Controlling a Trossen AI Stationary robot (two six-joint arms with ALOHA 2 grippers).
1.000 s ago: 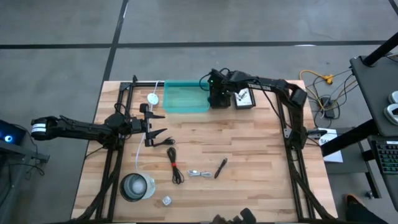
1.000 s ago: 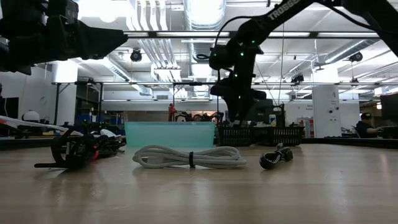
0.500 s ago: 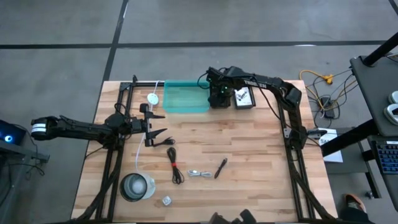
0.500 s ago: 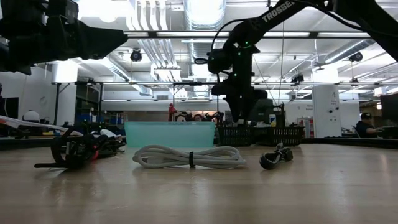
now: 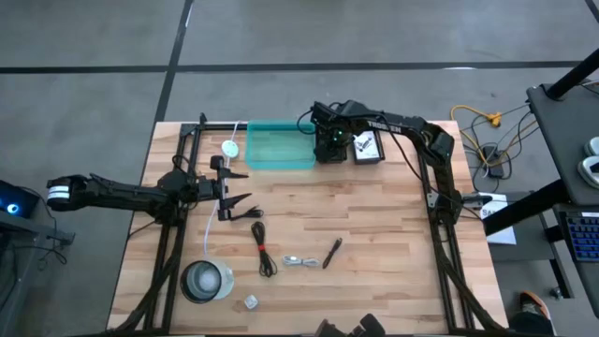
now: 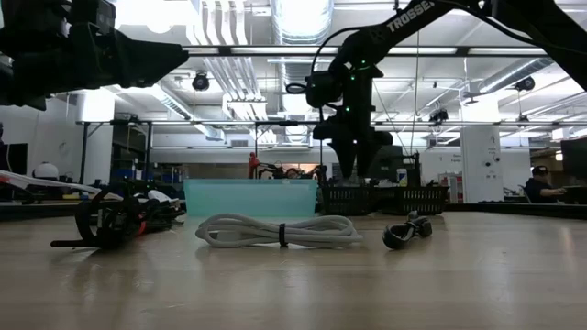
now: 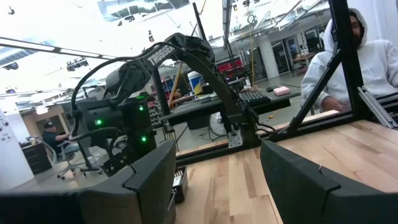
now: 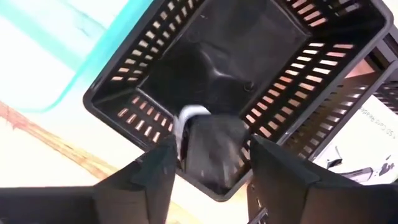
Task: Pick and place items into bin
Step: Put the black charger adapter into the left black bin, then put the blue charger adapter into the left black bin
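**Drop over the basket, outcome unsure**
Left gripper (image 5: 241, 187) hangs open over the table's left; cables (image 5: 263, 249) lie unpicked. Right gripper (image 8: 212, 155) flanks a dark item (image 8: 208, 140) above the basket (image 8: 292, 93), held or freed I cannot tell. Near the wall, it may snag or fall outside.

One camera looks straight down on the whole table (image 5: 374, 215), another sits at table-top height facing the room beyond, both sharing the teal bin (image 5: 279, 147), while each wrist camera looks closely past its own fingers, the right one into a black slatted basket (image 8: 261, 81).
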